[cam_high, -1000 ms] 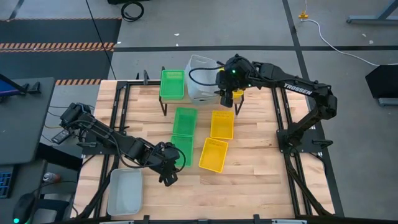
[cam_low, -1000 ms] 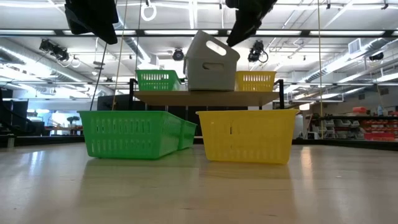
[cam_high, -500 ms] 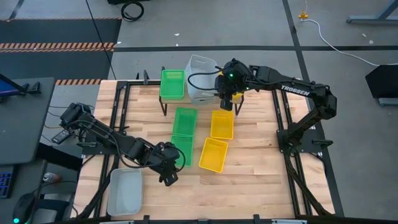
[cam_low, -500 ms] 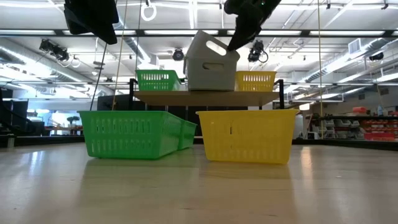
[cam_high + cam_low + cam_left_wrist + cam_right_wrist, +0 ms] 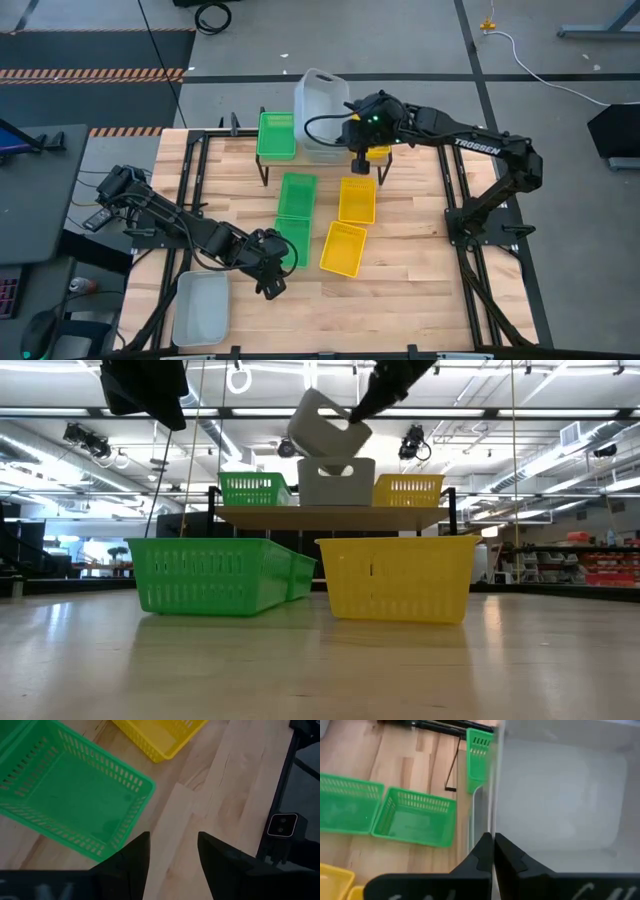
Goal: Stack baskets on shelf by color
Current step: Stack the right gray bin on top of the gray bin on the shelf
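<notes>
My right gripper (image 5: 362, 408) is shut on a pale grey basket (image 5: 318, 100), which hangs tilted above a second grey basket (image 5: 337, 482) on the shelf (image 5: 330, 517). A green basket (image 5: 277, 135) and a yellow basket (image 5: 410, 490) also stand on the shelf. On the table lie two green baskets (image 5: 297, 195) (image 5: 290, 240), two yellow ones (image 5: 357, 200) (image 5: 342, 248) and a grey one (image 5: 200, 308). My left gripper (image 5: 172, 855) hovers open beside the nearer green basket (image 5: 75, 805). My right gripper pinches the rim of the upper grey basket's wall (image 5: 493, 820) on the side toward the table's near edge, one finger (image 5: 506, 854) inside the basket and one outside. The fingers slant down from the right. The basket is tilted, left end up; whether its low corner (image 5: 328, 455) touches the grey basket below, I cannot tell.
The shelf stands on thin black legs (image 5: 265, 172) at the table's far middle. Bare wooden tabletop (image 5: 410, 270) lies at the near right. Black frame rails (image 5: 455, 200) run along the table's left and right sides.
My right gripper has rolled and edged up. The grey basket in it has tipped further and has swung up and toward the far left off the grey basket below, which now shows on the shelf.
</notes>
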Available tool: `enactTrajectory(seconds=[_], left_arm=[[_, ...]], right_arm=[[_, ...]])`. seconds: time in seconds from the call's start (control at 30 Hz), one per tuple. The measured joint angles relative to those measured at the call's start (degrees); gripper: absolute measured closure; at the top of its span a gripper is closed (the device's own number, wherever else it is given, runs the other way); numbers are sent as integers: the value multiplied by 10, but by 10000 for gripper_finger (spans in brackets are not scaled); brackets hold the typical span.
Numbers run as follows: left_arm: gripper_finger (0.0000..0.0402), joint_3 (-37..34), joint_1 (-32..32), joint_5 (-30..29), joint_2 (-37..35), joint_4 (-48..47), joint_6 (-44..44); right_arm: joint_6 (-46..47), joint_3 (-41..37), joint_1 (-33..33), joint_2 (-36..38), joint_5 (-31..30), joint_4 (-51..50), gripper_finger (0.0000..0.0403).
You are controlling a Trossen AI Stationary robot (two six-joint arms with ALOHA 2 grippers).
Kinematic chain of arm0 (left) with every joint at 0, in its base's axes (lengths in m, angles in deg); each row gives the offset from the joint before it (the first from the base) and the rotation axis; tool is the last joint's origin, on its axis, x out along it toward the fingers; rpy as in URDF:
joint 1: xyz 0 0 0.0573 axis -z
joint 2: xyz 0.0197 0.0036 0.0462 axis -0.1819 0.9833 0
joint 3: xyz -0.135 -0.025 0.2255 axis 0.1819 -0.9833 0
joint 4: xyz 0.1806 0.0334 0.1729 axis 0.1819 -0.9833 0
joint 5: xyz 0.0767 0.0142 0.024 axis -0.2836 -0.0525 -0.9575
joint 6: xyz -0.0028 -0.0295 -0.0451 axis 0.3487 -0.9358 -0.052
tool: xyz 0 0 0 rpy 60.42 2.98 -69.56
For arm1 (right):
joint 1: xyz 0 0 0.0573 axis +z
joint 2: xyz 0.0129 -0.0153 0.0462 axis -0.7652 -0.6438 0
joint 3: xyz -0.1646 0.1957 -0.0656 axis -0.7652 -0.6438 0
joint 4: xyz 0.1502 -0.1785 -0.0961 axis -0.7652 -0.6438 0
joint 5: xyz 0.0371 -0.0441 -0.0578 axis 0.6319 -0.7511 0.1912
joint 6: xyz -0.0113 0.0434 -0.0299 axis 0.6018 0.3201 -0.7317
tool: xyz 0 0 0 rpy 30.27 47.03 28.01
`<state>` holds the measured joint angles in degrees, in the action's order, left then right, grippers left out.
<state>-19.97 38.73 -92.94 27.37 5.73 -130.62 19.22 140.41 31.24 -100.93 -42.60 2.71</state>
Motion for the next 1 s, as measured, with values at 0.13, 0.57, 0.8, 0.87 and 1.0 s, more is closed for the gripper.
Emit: enactTrajectory(seconds=[0.13,0.57,0.8,0.87,1.0], left_arm=[[230,0,0,0,0,0,-11],[230,0,-1,0,0,0,-17],[230,0,2,1,0,3,-42],[230,0,3,0,0,3,-46],[230,0,6,0,0,3,-52]], right_arm=[[-13,33,4,0,-23,-45,396],[5,54,-3,-8,-22,-144,393],[6,54,-3,-12,-26,-127,354],[6,54,-3,-12,-26,-118,345],[7,54,-3,-12,-26,-101,329]])
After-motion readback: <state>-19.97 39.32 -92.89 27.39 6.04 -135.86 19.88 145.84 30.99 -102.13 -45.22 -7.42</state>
